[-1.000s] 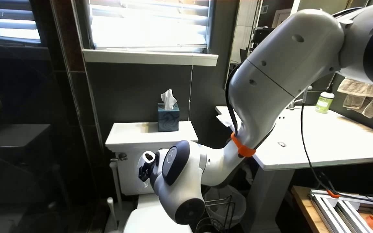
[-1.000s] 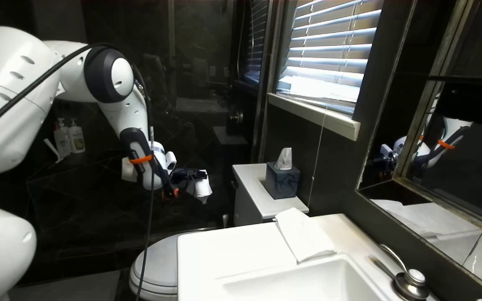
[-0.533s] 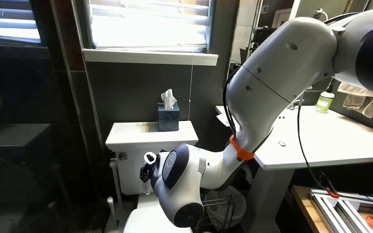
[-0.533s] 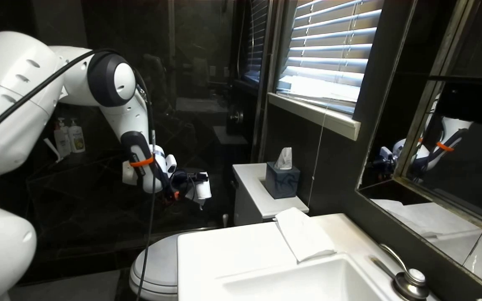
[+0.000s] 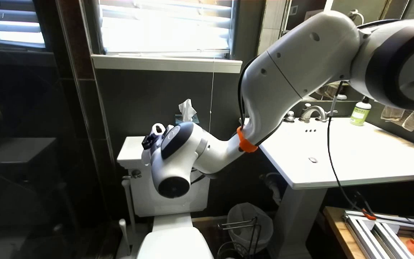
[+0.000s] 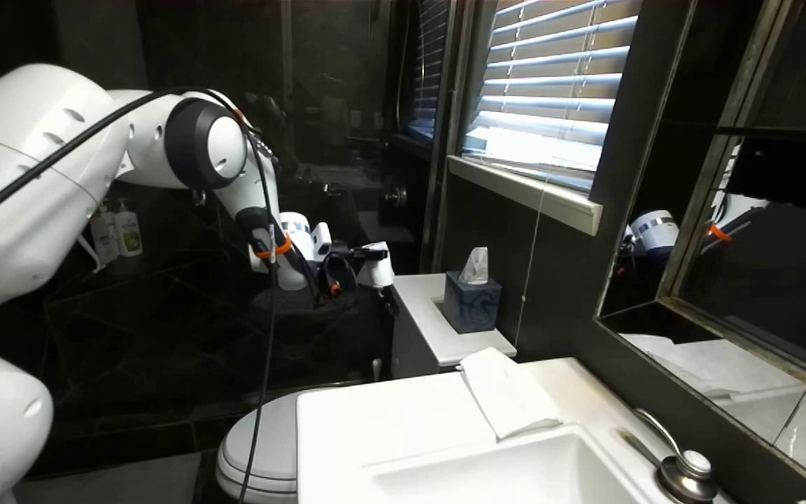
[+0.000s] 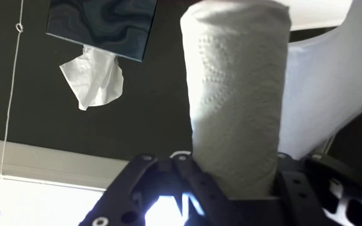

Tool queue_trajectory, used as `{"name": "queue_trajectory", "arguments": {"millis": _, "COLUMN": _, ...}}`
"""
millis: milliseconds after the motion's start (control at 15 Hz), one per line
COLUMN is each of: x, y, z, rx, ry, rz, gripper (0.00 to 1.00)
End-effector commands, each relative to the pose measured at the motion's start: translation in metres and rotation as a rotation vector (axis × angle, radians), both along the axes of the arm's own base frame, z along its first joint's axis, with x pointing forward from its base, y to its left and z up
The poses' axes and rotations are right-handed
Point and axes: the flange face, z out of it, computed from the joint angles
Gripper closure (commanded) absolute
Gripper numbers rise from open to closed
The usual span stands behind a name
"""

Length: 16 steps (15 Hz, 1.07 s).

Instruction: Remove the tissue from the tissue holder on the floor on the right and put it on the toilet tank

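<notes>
Clasping the white tissue roll (image 7: 237,88) in midair, the gripper (image 7: 234,166) hangs near the toilet tank (image 5: 187,204), left of center in an exterior view; the teal tissue box (image 6: 471,306) stands atop the tank, and farther right the wire tissue holder (image 5: 243,226) fronts the lined bin (image 5: 235,216), beside the sink (image 5: 340,154)

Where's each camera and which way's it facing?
An exterior view: opposite the toilet tank, facing it; arm at picture right.
An exterior view: by the sink, looking across it; arm at picture left.
Wrist view: on the arm, picture upside down, facing the wall past the toilet paper roll in the end effector.
All share these and the tissue box.
</notes>
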Motion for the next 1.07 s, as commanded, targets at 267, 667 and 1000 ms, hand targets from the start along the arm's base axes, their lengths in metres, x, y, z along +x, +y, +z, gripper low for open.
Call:
{"name": "queue_trajectory", "arguments": {"millis": 267, "x": 0.050, "y": -0.081, "z": 0.008, "rx": 0.100, "ry": -0.297, "rz": -0.183, "gripper": 0.94}}
{"name": "queue_trajectory", "arguments": {"millis": 667, "x": 0.058, "y": -0.121, "z": -0.020, "rx": 0.185, "ry": -0.368, "rz": -0.300, "gripper": 0.94}}
{"name": "queue_trajectory", "arguments": {"millis": 1000, "x": 0.054, "y": -0.142, "z": -0.053, "rx": 0.207, "ry": -0.377, "rz": -0.353, "gripper": 0.94}}
